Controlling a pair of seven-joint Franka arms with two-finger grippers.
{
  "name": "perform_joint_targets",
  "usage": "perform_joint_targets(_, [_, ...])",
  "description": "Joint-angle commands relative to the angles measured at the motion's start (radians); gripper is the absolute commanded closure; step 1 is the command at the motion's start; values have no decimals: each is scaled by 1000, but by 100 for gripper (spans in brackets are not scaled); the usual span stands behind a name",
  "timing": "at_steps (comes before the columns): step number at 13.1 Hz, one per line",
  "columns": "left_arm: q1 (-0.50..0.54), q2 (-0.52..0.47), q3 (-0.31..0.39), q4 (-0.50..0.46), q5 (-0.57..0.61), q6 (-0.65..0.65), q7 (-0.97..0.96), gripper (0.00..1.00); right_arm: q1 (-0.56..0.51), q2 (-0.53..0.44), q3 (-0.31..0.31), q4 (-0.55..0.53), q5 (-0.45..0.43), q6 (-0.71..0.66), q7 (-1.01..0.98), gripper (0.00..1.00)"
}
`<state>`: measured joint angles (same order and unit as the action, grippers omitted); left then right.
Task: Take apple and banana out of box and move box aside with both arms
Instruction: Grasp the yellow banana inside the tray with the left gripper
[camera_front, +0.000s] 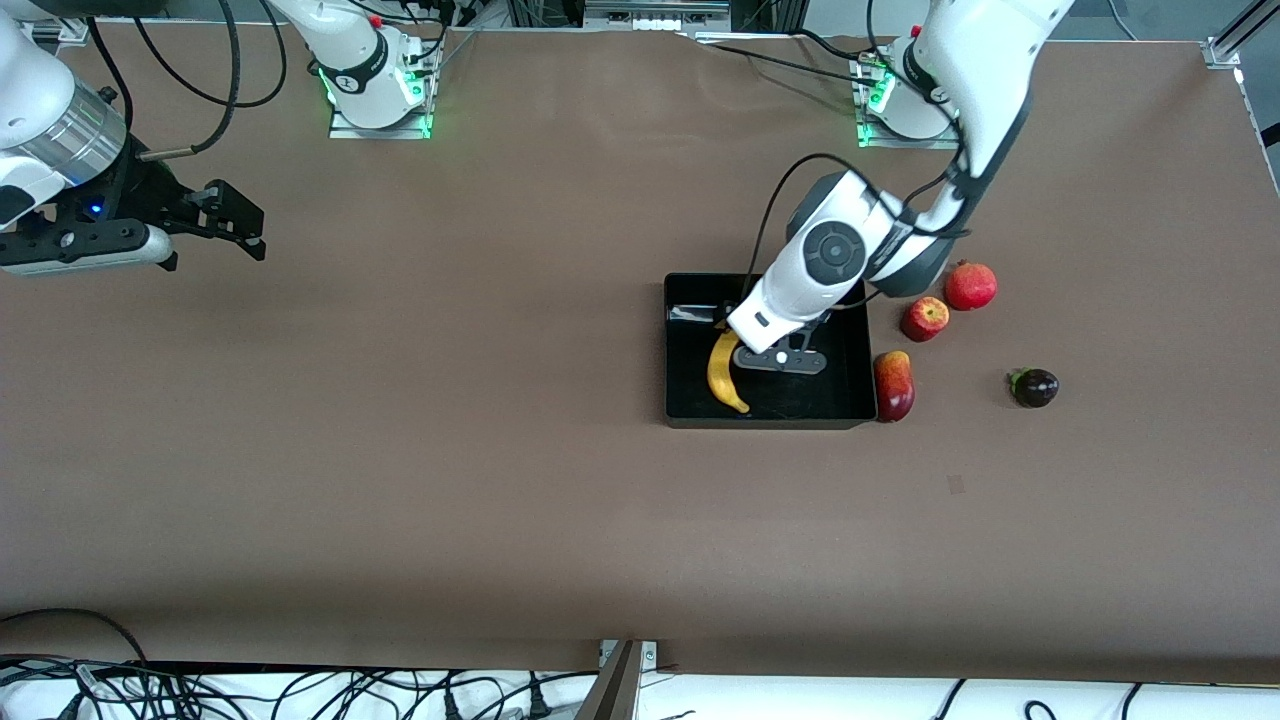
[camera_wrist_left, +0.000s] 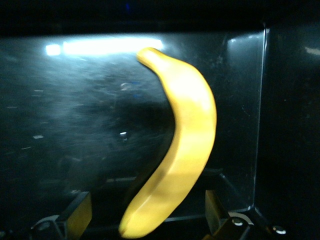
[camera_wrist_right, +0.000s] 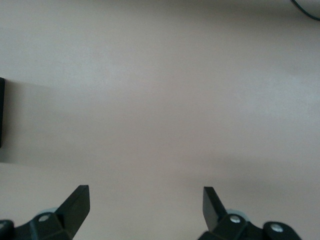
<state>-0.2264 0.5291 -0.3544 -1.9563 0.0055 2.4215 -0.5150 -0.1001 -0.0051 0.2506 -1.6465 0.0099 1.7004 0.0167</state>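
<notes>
Brown table (camera_front: 500, 450); banana (camera_front: 724, 372) in box (camera_front: 680, 400); left gripper (camera_front: 742, 340) spread above; right gripper (camera_front: 235, 225) spread, waiting.

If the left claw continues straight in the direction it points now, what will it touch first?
Most likely the banana. The left claw is open inside the black tray, one finger on each side of the banana. Depth is unclear; if it misses the banana, it meets the tray floor.

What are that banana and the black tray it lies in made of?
The banana looks like smooth matte plastic: uniform yellow, no spots, likely a toy. The tray seems glossy black plastic, since its floor mirrors the lamp and shows fine scuffs.
</notes>
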Motion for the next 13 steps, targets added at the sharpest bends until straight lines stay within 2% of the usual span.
perform_joint_targets(1, [-31,73,8,28,63,65,-72,0,0,-3,-2,14,-10,-16,0,0])
perform_joint_targets(4, [-47,104,9,27,157,80,-111,0,0,-1,-2,14,-11,-8,0,0])
perform_joint_targets(5, [-47,104,9,27,177,79,-117,9,0,-1,-2,14,-11,-8,0,0])
perform_joint_targets(6, [-47,104,8,27,180,79,-128,41,-1,-1,-2,14,-11,-10,0,0])
perform_joint_targets(7, [-45,104,8,28,180,77,-137,68,-1,-1,-4,14,-10,-8,2,0])
perform_joint_targets(8, [-45,103,8,30,180,77,-143,87,-1,1,-4,13,-10,-10,0,0])
perform_joint_targets(9, [-44,101,8,31,180,77,-143,95,-1,1,-4,14,-11,-10,2,0])
perform_joint_targets(11, [-37,91,8,37,180,73,-142,100,-1,1,-4,14,-10,-11,2,0])
perform_joint_targets(13, [-30,60,11,40,180,67,-137,100,-1,1,-4,14,-10,-11,2,0])
